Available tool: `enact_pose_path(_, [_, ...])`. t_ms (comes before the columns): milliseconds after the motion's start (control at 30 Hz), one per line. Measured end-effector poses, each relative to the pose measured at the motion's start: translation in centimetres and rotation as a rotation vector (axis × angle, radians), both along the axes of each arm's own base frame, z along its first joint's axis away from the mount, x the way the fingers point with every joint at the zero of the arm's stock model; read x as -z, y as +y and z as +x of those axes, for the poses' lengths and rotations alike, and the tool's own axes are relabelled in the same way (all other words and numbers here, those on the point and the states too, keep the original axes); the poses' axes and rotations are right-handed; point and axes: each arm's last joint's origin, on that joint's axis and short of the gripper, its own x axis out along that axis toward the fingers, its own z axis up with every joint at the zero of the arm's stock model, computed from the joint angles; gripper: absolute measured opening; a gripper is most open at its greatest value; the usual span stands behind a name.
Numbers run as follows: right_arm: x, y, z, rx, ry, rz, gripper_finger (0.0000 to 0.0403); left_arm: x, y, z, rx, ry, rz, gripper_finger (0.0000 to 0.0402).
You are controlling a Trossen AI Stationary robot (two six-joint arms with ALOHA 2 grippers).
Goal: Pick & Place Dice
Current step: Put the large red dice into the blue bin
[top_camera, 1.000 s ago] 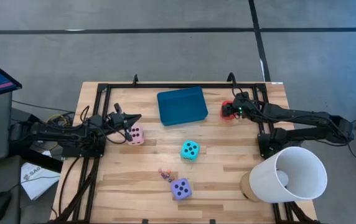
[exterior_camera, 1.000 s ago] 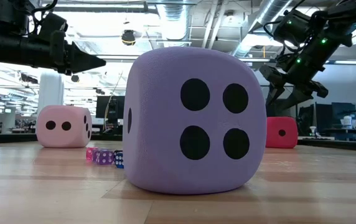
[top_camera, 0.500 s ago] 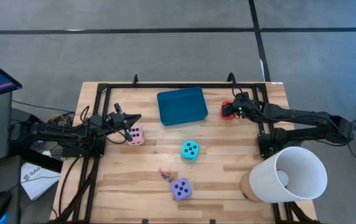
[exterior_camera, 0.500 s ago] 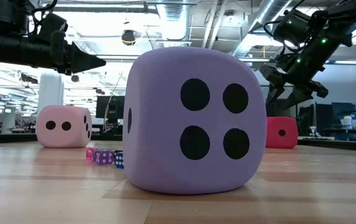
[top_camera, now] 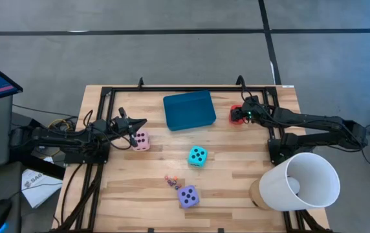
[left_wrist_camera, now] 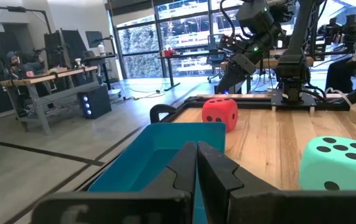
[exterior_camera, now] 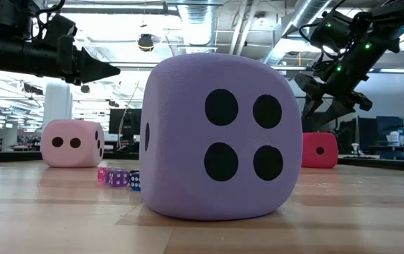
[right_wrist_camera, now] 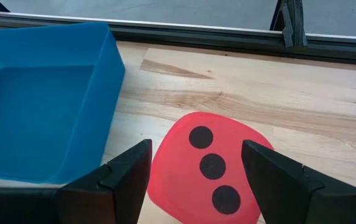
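Note:
The red die (right_wrist_camera: 212, 168) rests on the table by the far right corner, beside the teal tray (right_wrist_camera: 35, 112). My right gripper (right_wrist_camera: 196, 174) is open and hovers above it (exterior_camera: 320, 149), a finger on either side, not touching. My left gripper (top_camera: 141, 123) is shut and points right, in the air above the pink die (top_camera: 141, 140); in the low view it (exterior_camera: 109, 70) is clear of that die (exterior_camera: 71, 143). The turquoise die (top_camera: 197, 156) sits mid-table. The purple die (top_camera: 187, 196) sits near the front edge.
A few tiny dice (top_camera: 171, 180) lie just left of the purple die. A large white cone-shaped shade (top_camera: 298, 181) stands at the near right corner. A black frame (top_camera: 191, 89) runs along the table's far edge. Bare wood shows between the dice.

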Motion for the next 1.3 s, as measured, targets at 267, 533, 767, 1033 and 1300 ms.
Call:
enact_pose_path(267, [0.0,0.0,0.0,0.0,-0.001,0.0,0.0244,0.0,0.0,0.0,0.003,0.0,0.0,0.0006])
enact_pose_path(533, [-0.1,-0.1,0.2,0.033,-0.055,0.009,0.0247,0.0,0.0,0.0,0.002,0.0,0.0,0.0006])
enact_pose_path(767, [0.2,0.5,0.5,0.084,-0.052,-0.013,0.0289,0.0,0.0,0.0,0.001,0.0,0.0,0.0006])
enact_pose_path(1033, [1.2,1.0,1.5,0.121,-0.021,-0.053,0.0393,0.0,0.0,0.0,-0.002,0.0,0.0,0.0006])
enact_pose_path(1300, [0.3,0.5,2.8,0.133,0.044,-0.044,0.0396,0.0,0.0,0.0,-0.002,0.0,0.0,0.0006])
